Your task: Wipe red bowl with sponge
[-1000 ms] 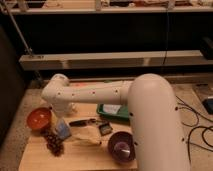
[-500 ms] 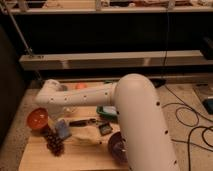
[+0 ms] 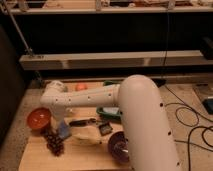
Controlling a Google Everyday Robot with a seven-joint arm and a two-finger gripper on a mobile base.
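The red bowl (image 3: 39, 119) is a shallow orange-red bowl at the left edge of the wooden table (image 3: 80, 160). The sponge (image 3: 63, 130) is a small light-blue pad just right of the bowl, right under the tip of the arm. My gripper (image 3: 59, 121) hangs down from the white forearm (image 3: 82, 98), directly over the sponge and close beside the bowl's right rim. The wrist hides where the gripper meets the sponge.
A dark purple bowl (image 3: 120, 146) sits front right, partly behind my big white arm link (image 3: 145, 125). Dark grapes (image 3: 54, 142) lie in front of the sponge. A dark utensil (image 3: 82, 121), a green dish (image 3: 107, 113) and an orange ball (image 3: 81, 86) lie nearby.
The arm has moved down a little. Its big link now covers more of the table's right side, and the wrist has shifted slightly toward the red bowl. The sponge stays in nearly the same spot.
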